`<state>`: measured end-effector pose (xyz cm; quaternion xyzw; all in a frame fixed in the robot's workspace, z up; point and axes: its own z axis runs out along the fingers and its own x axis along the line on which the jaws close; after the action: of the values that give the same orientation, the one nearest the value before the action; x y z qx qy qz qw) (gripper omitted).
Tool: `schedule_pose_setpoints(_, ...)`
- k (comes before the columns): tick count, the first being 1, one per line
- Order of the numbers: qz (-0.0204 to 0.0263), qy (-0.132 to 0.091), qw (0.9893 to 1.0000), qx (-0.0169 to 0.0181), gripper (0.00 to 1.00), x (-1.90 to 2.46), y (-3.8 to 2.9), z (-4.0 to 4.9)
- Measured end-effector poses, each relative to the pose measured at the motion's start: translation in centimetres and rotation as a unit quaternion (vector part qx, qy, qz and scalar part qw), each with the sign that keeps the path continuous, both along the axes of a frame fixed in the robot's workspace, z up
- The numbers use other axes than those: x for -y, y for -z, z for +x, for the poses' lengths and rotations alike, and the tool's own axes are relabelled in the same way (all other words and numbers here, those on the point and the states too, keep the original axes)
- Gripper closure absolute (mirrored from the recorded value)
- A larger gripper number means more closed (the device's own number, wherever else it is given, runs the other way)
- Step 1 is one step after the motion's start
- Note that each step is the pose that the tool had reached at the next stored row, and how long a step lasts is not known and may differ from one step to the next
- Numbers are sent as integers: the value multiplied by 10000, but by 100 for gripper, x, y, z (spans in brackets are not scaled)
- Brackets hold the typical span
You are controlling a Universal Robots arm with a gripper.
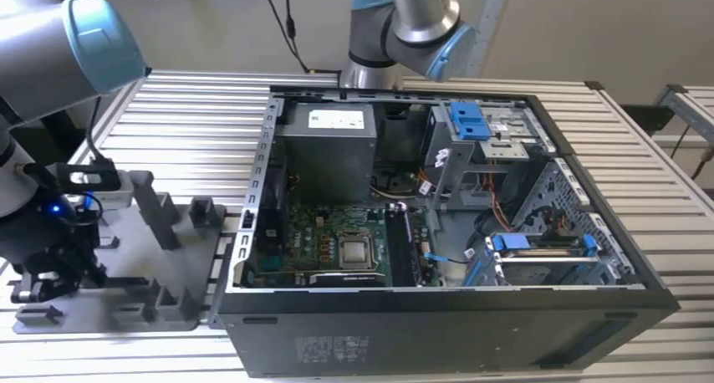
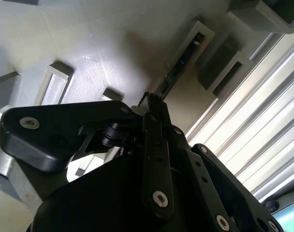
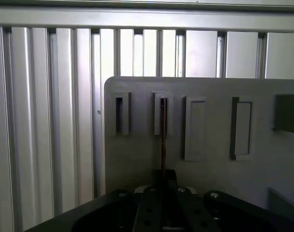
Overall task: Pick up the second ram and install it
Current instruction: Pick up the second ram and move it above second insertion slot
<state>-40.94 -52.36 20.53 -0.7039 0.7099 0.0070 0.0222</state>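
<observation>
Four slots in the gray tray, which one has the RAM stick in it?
The second slot from the gray plastic tray's rounded corner: a thin dark memory stick sits edge-on in it, in line with the gripper. The others show none.

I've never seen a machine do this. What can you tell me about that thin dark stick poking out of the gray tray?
The second ram is a thin, flat, dark stick, seen edge-on in both wrist views. One end sits in a slot of the gray tray; the other reaches the gripper. It looks clamped between the fingers.
</observation>
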Motion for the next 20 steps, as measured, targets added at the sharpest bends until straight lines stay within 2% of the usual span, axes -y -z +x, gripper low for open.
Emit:
schedule_pose_setpoints(11,0,0,10000,1,86,0,-102,0)
schedule_pose_setpoints(20,0,0,10000,1,86,0,-225,-5)
